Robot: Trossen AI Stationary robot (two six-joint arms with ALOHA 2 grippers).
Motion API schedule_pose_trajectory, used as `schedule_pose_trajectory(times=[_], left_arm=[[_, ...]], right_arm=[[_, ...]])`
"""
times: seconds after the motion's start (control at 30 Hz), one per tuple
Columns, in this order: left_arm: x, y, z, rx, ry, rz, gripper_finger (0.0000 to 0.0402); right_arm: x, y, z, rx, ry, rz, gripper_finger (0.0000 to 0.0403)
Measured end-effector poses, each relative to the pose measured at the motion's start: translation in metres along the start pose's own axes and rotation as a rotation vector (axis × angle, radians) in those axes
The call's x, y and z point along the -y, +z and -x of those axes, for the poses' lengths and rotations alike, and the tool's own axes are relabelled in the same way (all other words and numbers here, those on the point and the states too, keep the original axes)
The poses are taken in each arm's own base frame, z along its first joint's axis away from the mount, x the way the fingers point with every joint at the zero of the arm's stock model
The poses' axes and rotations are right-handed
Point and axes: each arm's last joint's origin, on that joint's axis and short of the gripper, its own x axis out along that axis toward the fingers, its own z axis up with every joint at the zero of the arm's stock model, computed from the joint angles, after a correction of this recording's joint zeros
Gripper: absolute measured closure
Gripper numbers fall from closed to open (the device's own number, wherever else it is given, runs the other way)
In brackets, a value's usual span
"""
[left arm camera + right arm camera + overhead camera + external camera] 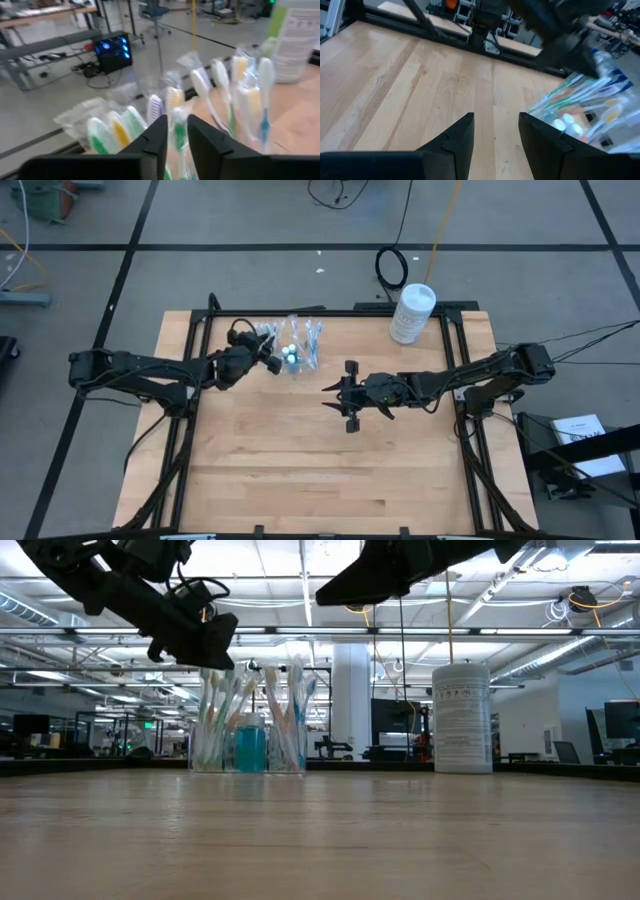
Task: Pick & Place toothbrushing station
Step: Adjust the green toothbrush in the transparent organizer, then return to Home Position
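The toothbrushing station [297, 348] is a clear plastic holder full of wrapped toothbrushes. It stands on its base on the wooden table at the far middle, and also shows in the low view [250, 725] and the right wrist view [580, 110]. My left gripper [273, 359] is at the holder's left side, at the brush tops [205, 652], nearly shut around a green toothbrush [177, 127]. My right gripper [331, 395] is open and empty above the table's middle, right of the holder [495, 132]. My left gripper has the wrapped head end of a green toothbrush [178, 120] between its two fingers, which come slanting down from the table's left. The brush stands upright in the holder, and the holder rests on the table. Whether both fingers press the wrapper I cannot tell.
A white round lidded tub [411, 312] stands at the table's far right edge, also in the low view [461, 718]. Bare wood [300, 460] lies in front of both grippers toward the near edge. A black frame [190, 410] runs along the table's sides.
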Motion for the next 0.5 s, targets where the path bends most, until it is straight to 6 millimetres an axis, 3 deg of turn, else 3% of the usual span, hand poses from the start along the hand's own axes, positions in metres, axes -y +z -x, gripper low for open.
schedule_pose_trajectory(times=[0.27, 0.5], left_arm=[[-0.004, 0.006, 0.012, -0.004, -0.073, -0.004, 0.0255], [-0.014, 0.027, 0.036, 0.101, -0.122, 0.024, 0.023]], right_arm=[[0.005, 0.009, 0.025, -0.032, 0.015, -0.037, 0.0257], [0.013, 0.019, 0.049, -0.015, 0.01, -0.106, 0.0257]])
